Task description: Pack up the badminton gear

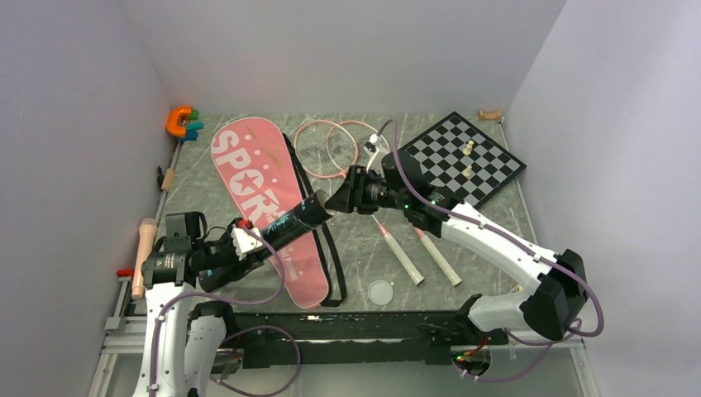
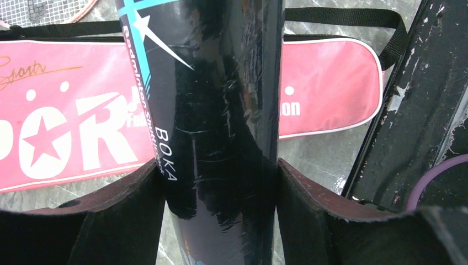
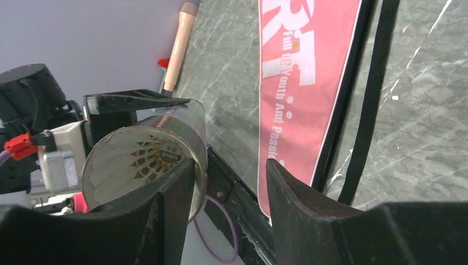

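While left fingers clamp the dark tube (shuttlecock inside), right fingers gape at its mouth

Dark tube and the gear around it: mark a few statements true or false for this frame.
1. The fingers of the left gripper are shut on the dark tube. True.
2. The tube end facing the right gripper is capped. False: it is open, with white shuttlecock feathers showing inside.
3. Both rackets are inside the pink bag. False: they lie on the table beside it.
4. The right gripper is open and holds nothing. True.
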`<state>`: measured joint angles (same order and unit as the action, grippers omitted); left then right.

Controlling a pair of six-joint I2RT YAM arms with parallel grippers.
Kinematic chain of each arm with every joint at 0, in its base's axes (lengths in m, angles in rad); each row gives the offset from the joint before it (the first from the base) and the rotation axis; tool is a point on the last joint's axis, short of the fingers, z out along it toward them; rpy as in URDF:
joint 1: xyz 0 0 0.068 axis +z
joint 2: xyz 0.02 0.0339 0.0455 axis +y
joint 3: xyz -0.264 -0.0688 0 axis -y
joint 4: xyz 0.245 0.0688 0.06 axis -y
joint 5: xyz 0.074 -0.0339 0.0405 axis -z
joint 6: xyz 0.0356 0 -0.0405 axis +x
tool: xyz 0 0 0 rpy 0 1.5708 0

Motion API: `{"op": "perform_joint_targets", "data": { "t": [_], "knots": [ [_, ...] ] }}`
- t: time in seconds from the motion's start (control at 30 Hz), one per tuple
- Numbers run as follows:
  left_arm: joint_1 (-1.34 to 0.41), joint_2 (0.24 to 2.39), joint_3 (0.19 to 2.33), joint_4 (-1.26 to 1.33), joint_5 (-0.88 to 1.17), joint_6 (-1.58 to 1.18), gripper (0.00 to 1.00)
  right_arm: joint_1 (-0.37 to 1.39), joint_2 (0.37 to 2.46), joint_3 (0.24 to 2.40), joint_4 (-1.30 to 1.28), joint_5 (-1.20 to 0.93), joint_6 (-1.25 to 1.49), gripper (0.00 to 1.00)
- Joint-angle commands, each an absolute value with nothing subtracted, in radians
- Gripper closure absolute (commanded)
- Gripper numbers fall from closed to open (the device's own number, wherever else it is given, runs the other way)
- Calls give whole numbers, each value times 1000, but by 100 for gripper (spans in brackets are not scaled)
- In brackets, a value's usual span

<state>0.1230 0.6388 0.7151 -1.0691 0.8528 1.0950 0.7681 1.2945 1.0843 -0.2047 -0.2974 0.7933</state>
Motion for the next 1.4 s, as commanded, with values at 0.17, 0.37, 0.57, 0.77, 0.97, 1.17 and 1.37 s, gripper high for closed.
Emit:
{"op": "perform_joint_targets", "data": {
  "t": [0.17, 0.37, 0.57, 0.77, 0.97, 1.17, 1.37],
  "knots": [
    [121, 633, 773, -1052, 941, 1120, 100, 840, 1352, 1184, -264, -262, 727, 47],
    [121, 645, 775, -1045, 949, 1121, 100, 871, 1378, 1172, -218, -283, 756, 46],
    [121, 647, 749, -1047, 941, 1148, 100, 857, 1378, 1183, -221, -330, 779, 32],
    [121, 651, 698, -1075, 877, 1232, 100, 687, 1234, 1215, -356, -346, 744, 21],
    [121, 633, 657, -1059, 858, 1236, 100, 560, 1089, 1150, -528, -302, 661, 18],
    [121, 661, 658, -1058, 850, 1218, 100, 582, 974, 934, -616, -209, 640, 25],
    [121, 676, 643, -1089, 861, 1288, 100, 847, 969, 753, -589, 10, 744, 29]
  ]
}}
